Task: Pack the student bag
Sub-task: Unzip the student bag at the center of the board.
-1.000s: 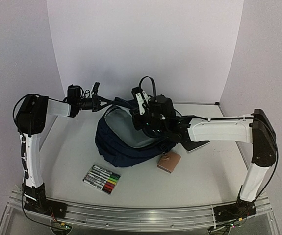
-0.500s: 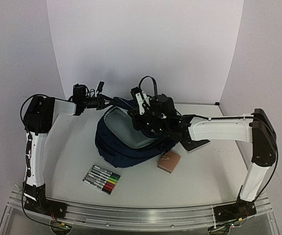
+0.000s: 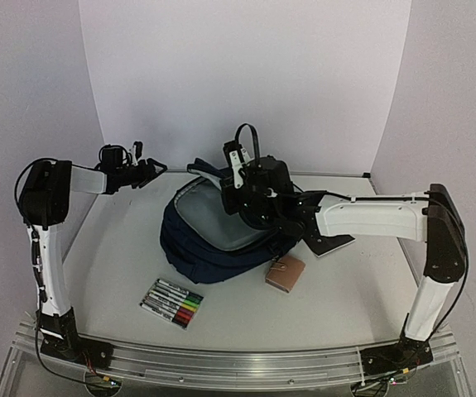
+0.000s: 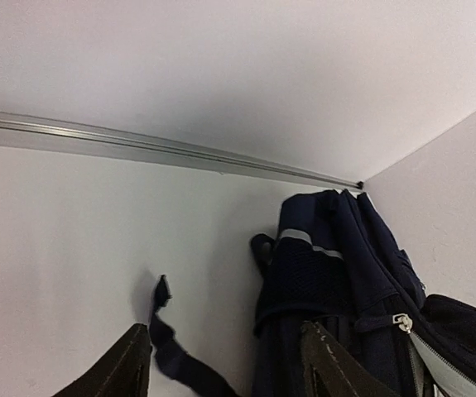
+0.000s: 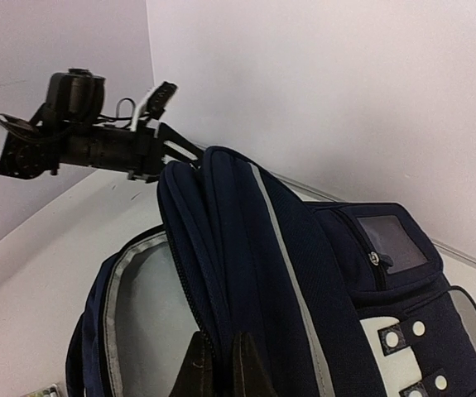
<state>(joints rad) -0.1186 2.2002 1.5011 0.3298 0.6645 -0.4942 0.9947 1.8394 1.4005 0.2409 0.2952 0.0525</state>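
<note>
Two arms outstretched | left gripper [image 4: 229,368] wide open, empty | right gripper [image 5: 219,360] pinching student bag [image 5: 287,273]

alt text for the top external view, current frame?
A navy student bag lies mid-table with its main compartment open, grey lining showing, the right pincer clamping its raised flap. The left pincer hangs open and empty left of the bag's top. A pack of markers and a small brown case lie on the table in front.
</note>
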